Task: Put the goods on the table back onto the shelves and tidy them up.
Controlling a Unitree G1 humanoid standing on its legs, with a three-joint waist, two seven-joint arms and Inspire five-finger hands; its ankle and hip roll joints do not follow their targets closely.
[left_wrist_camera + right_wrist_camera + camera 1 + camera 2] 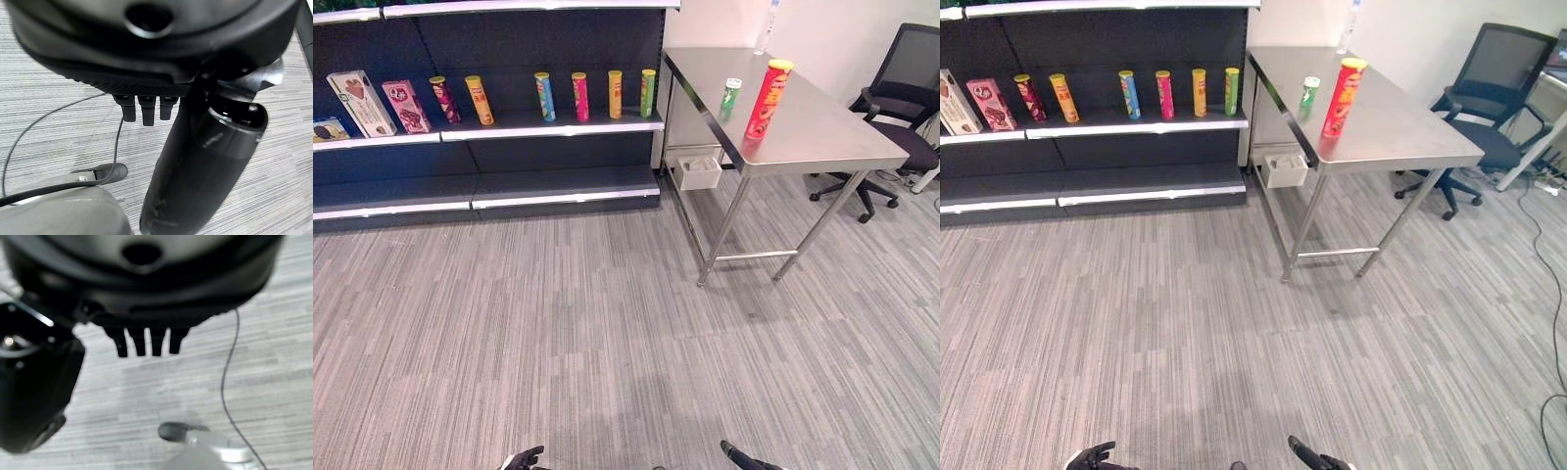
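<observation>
Steel table [822,137] held a tall red can [768,100] and small green can [731,94]; both looked light, stiff, best gripped mid-body. Our left hand [146,105] and right hand [146,340] hung relaxed, empty.

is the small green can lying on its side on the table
No, the small green can stands upright on the steel table, just beside the tall red can.

Six tubes [544,96] on the shelf [548,127], two cans [768,99] on the table [822,137].
</observation>
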